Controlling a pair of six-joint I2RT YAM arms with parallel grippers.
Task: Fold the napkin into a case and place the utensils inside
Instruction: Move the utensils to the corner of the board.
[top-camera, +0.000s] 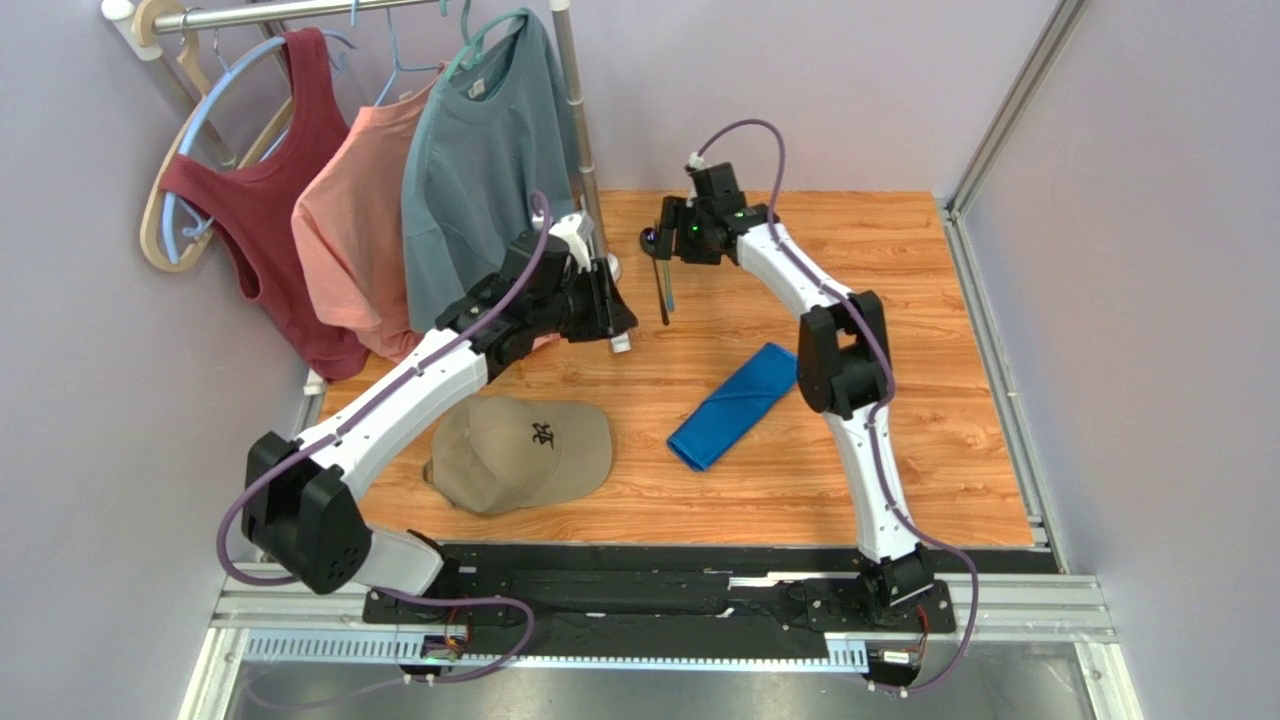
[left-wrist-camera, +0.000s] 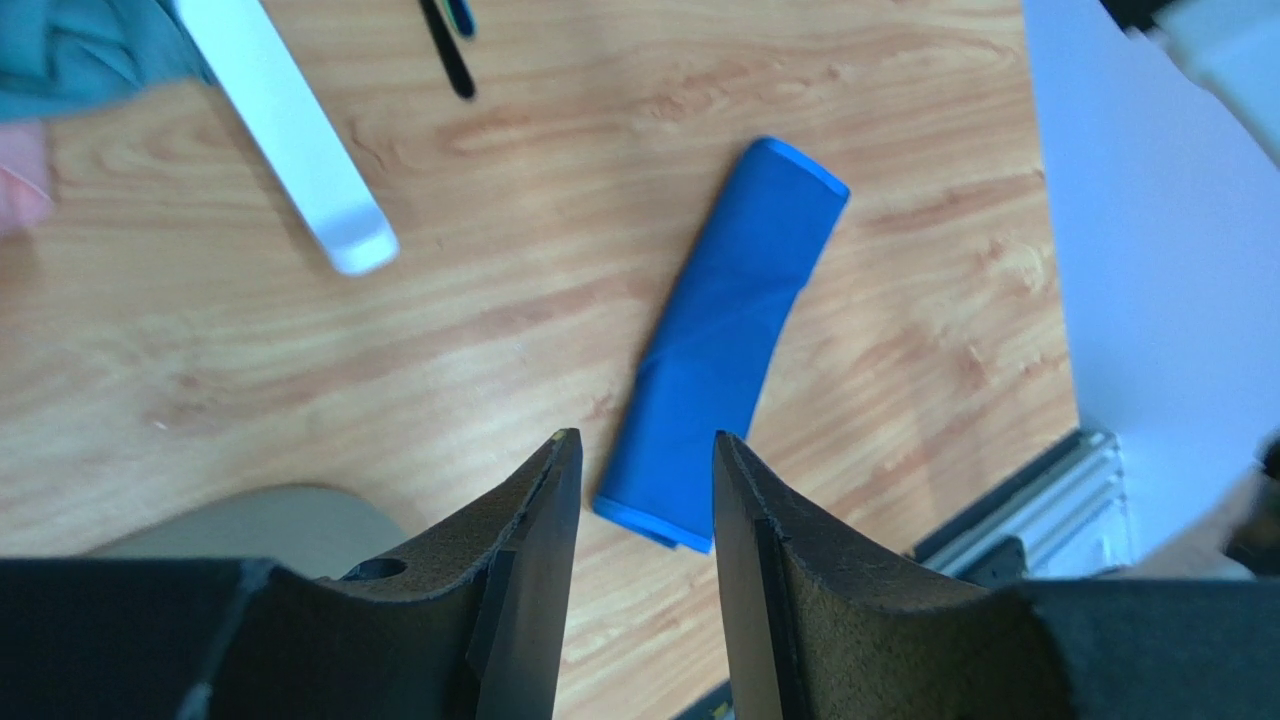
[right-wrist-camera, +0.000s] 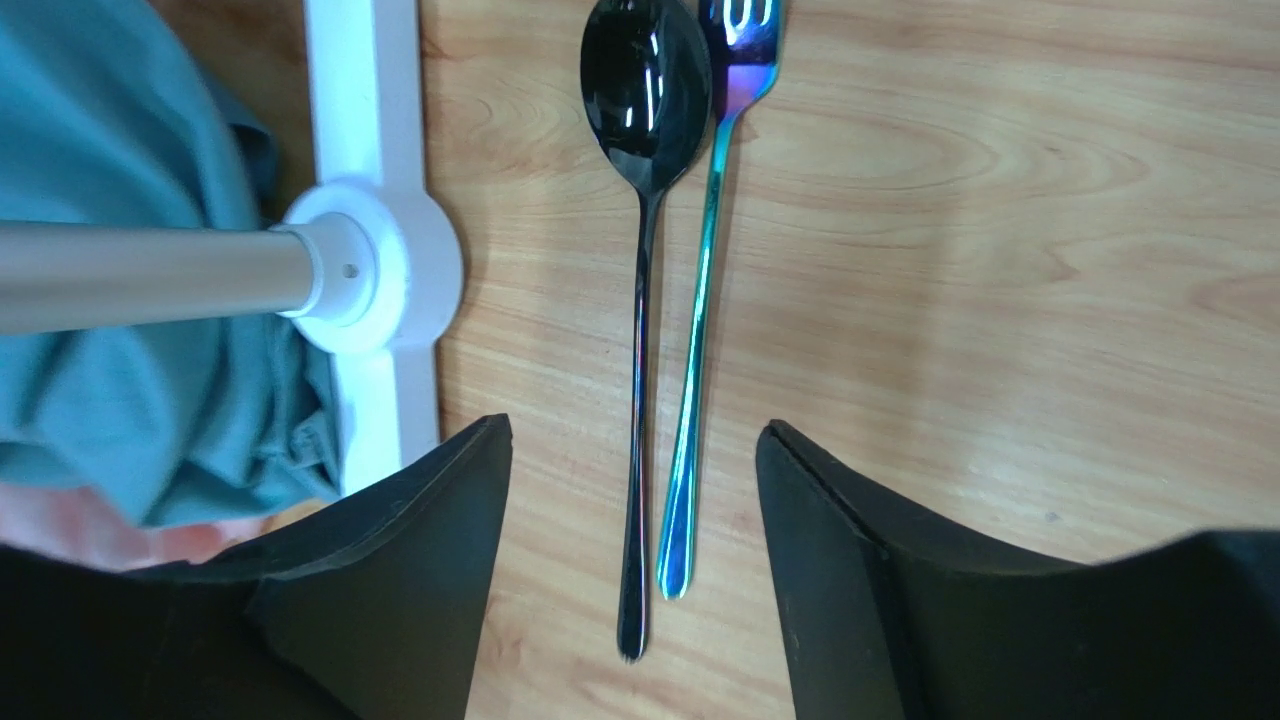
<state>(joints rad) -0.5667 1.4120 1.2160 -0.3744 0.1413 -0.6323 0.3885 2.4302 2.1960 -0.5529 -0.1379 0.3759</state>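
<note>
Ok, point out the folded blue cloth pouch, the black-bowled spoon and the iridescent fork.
folded blue cloth pouch (left-wrist-camera: 732, 338), left wrist view, mid-length.
black-bowled spoon (right-wrist-camera: 645, 83), right wrist view, bowl.
iridescent fork (right-wrist-camera: 699, 345), right wrist view, handle.

Bright, even light; faint soft shadows; small glints on the spoon (right-wrist-camera: 646, 83).

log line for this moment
napkin: folded, lying flat | spoon, fork: side by side, ungripped | right gripper: open over them | left gripper: open

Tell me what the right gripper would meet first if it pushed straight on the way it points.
The right gripper, open, would probably meet the handles of the spoon and fork, lying side by side on the table straight ahead; depth is unclear.
</note>
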